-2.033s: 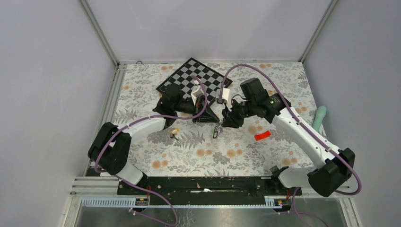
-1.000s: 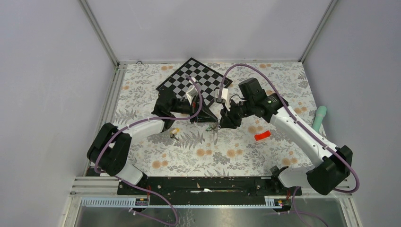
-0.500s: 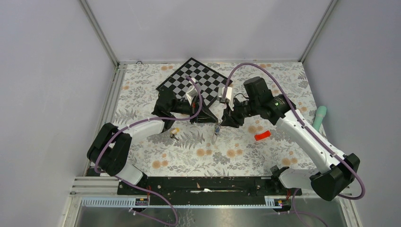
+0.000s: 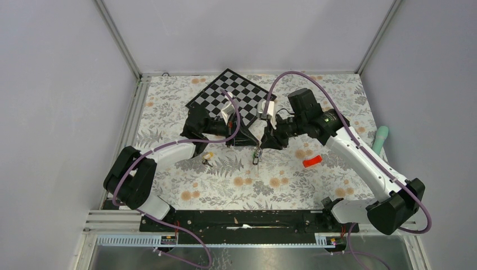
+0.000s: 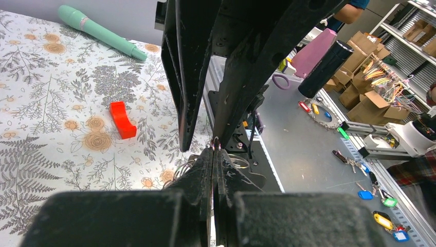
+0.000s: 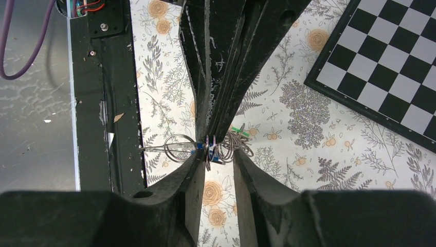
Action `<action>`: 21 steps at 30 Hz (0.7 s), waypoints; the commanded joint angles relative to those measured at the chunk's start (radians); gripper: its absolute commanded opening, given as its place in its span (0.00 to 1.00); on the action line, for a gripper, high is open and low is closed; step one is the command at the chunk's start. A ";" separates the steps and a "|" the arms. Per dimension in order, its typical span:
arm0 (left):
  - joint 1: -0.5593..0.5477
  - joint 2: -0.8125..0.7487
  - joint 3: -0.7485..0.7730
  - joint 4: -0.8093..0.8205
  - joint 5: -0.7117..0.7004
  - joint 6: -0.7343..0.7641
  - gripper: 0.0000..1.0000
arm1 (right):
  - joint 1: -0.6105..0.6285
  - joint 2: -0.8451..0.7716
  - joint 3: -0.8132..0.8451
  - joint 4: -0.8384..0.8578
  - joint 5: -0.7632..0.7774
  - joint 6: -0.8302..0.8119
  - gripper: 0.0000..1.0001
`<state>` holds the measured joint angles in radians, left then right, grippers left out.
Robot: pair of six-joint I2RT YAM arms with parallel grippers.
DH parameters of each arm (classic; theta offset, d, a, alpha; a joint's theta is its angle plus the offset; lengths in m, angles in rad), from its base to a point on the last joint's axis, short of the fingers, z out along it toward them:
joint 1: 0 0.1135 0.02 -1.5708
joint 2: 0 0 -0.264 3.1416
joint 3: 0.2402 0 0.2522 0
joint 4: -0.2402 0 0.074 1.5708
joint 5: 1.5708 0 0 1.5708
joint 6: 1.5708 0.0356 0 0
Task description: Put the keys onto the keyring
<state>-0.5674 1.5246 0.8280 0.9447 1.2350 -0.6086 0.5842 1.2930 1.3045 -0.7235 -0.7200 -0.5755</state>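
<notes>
The keyring [image 6: 207, 152], thin grey metal loops, hangs between my two grippers above the middle of the table. My left gripper [image 4: 247, 139] is shut on its rim, which shows as a small arc at the fingertips in the left wrist view [image 5: 216, 140]. My right gripper [image 6: 216, 154] is open, its fingers either side of the ring with the ring against one finger. Keys [image 4: 257, 156] with blue and green tags dangle below the ring. A green tag [image 6: 237, 130] shows beside the loops. A yellow-tagged key [image 4: 207, 158] lies on the cloth left of the grippers.
A black-and-white checkerboard [image 4: 233, 93] lies behind the grippers. A red block [image 4: 312, 162] lies to the right on the flowered cloth, and a mint-green cylinder [image 4: 381, 140] lies at the right edge. The black rail [image 4: 242, 219] runs along the near edge.
My right arm has shifted slightly back and right, its gripper staying at the ring. The hanging keys have swung a little. The left arm has barely moved.
</notes>
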 commanded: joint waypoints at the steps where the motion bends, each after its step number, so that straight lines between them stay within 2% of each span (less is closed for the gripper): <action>1: 0.000 -0.021 0.004 0.088 0.013 -0.010 0.00 | -0.005 0.006 0.020 0.017 -0.045 0.011 0.33; 4: 0.000 -0.021 0.003 0.089 0.013 -0.010 0.00 | -0.004 0.011 0.018 0.023 -0.045 0.016 0.29; 9: 0.001 -0.021 -0.001 0.089 0.012 -0.009 0.00 | -0.004 0.011 0.026 0.016 -0.051 0.010 0.06; 11: 0.000 -0.021 -0.003 0.087 0.008 -0.006 0.00 | -0.004 0.010 0.029 0.008 -0.053 0.002 0.00; 15: 0.003 -0.024 0.013 0.010 -0.003 0.065 0.00 | -0.003 0.004 0.041 -0.023 -0.038 -0.028 0.00; 18: 0.019 -0.034 0.073 -0.194 -0.012 0.214 0.15 | -0.002 0.009 0.062 -0.060 0.017 -0.054 0.00; 21: 0.032 -0.042 0.174 -0.510 -0.025 0.455 0.32 | 0.004 0.022 0.101 -0.114 0.066 -0.080 0.00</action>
<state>-0.5594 1.5246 0.8722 0.7734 1.2289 -0.4568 0.5819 1.3067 1.3163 -0.7753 -0.7097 -0.6025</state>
